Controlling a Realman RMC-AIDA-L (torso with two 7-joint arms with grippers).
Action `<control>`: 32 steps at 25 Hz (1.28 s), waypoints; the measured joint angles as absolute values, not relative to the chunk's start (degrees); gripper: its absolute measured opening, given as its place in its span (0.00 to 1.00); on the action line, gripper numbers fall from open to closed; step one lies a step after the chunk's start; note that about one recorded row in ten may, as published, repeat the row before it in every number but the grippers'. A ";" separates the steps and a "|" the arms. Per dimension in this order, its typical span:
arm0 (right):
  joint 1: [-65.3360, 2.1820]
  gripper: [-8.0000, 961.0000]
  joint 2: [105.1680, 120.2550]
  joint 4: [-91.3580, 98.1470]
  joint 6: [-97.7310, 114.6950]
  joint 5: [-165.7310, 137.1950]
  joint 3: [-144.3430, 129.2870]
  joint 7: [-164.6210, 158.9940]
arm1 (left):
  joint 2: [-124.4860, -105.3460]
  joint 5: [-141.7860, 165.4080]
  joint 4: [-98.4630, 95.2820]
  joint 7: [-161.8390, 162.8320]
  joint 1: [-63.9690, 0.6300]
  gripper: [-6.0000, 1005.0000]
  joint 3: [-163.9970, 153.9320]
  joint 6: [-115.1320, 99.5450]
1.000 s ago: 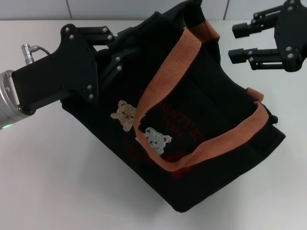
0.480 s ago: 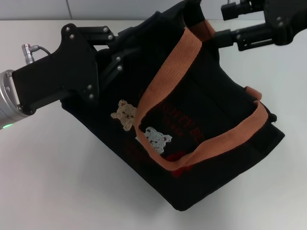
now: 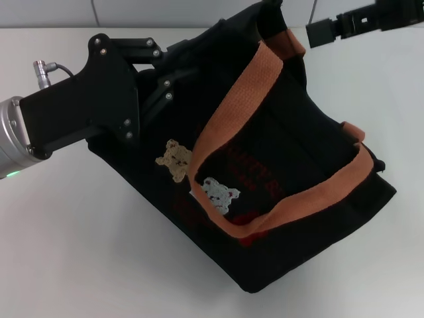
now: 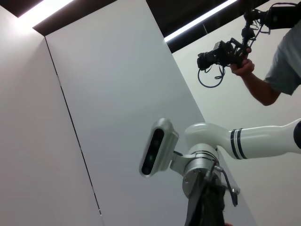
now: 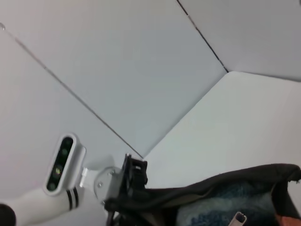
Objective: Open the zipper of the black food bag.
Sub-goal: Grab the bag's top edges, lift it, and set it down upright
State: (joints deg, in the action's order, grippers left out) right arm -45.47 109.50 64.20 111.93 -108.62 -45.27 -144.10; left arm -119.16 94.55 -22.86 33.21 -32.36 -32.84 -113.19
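We saw the black food bag (image 3: pixel 278 172) held up tilted over the white table (image 3: pixel 79 252), and we take it as our landmark. Its orange-brown handle (image 3: pixel 232 119) lay across the upper side of the bag, looping from the far top corner down past the bear patches (image 3: pixel 175 158) and back up to the right side. In the right wrist view the top edge of the bag was parted a little, the greyish lining (image 5: pixel 225 202) showed inside, and a small silver pull (image 5: pixel 236 219) of the zipper (image 5: pixel 207 188) lay at this opening; how far the zipper was open, we could not tell surely.

The left gripper (image 3: pixel 162 73) was at the far left side of the bag, its fingers closed on the black fabric of the upper edge. The right gripper (image 3: pixel 321 32) was just beside the bag's far top corner, near the handle's end; only one dark fingertip was visible, so we could not tell its state.
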 joint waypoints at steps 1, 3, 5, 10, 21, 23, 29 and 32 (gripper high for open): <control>-45.72 0.66 109.43 63.18 111.80 -108.62 -45.07 -145.29 | -119.17 94.55 -22.86 33.18 -32.36 0.15 -32.89 -113.15; -46.48 0.66 109.28 59.57 110.28 -108.62 -44.72 -148.21 | -119.18 94.57 -22.83 32.81 -32.42 0.15 -32.98 -113.11; -46.65 0.66 109.24 58.65 109.74 -108.66 -44.76 -148.71 | -119.18 94.57 -22.81 32.58 -32.43 0.15 -33.01 -113.13; -46.99 0.65 109.23 57.11 107.61 -109.01 -45.27 -149.39 | -119.18 94.58 -22.76 32.26 -32.46 0.15 -33.08 -113.19; -48.46 0.62 110.74 55.59 105.45 -109.20 -48.27 -149.25 | -119.18 94.58 -22.52 32.19 -32.91 0.15 -33.13 -113.18; -48.47 0.62 110.93 55.58 104.27 -109.22 -49.70 -149.20 | -119.18 94.58 -22.46 31.71 -33.00 0.15 -33.37 -113.17; -48.93 0.60 111.94 55.68 102.56 -109.25 -51.79 -149.04 | -119.18 94.58 -22.41 31.64 -33.22 0.15 -33.58 -113.17; -49.55 0.59 112.29 55.88 101.51 -109.25 -53.57 -148.99 | -119.18 94.58 -22.41 31.64 -33.33 0.15 -33.58 -113.17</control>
